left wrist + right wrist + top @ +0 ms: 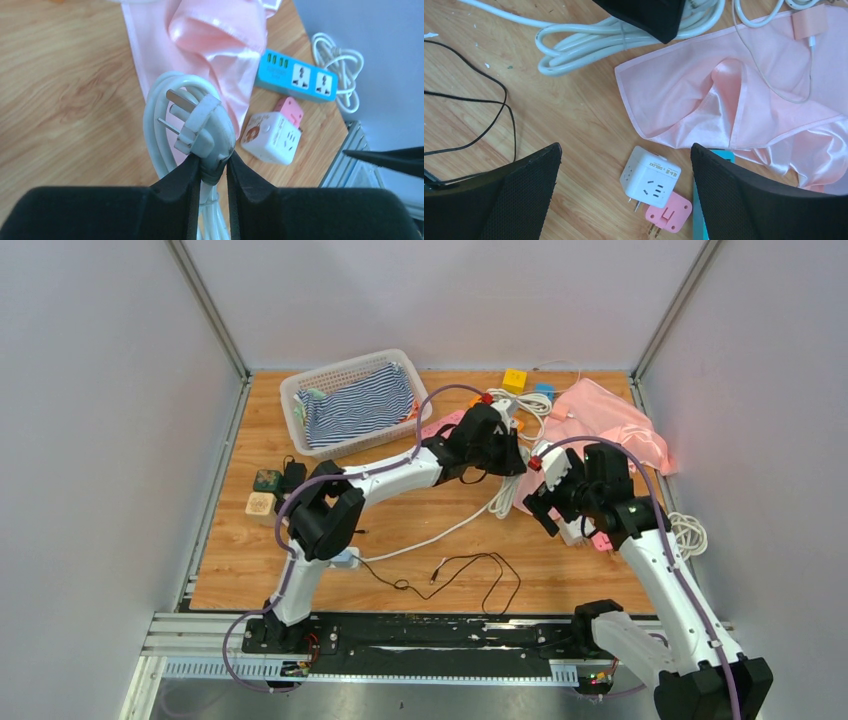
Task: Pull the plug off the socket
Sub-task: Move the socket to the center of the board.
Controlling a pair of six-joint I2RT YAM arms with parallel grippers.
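My left gripper [215, 162] is shut on the neck of a white three-pin plug [205, 125], held above the table with its metal pins bare and in no socket. The plug's coiled white cable [614, 40] hangs down from it. A white cube socket [651, 177] lies on the wood beside a pink adapter [669, 212]. My right gripper [626, 150] hovers over the cube, open wide, with nothing between its fingers. In the top view the left gripper [515, 455] and the right gripper [560, 515] are close together at the table's right centre.
A pink cloth [610, 420] lies at the back right, with a blue power strip [300, 77] at its edge. A white basket [300, 390] with striped fabric stands back left. A thin black cable [470, 575] loops near the front. Another white cable [688, 535] lies by the right wall.
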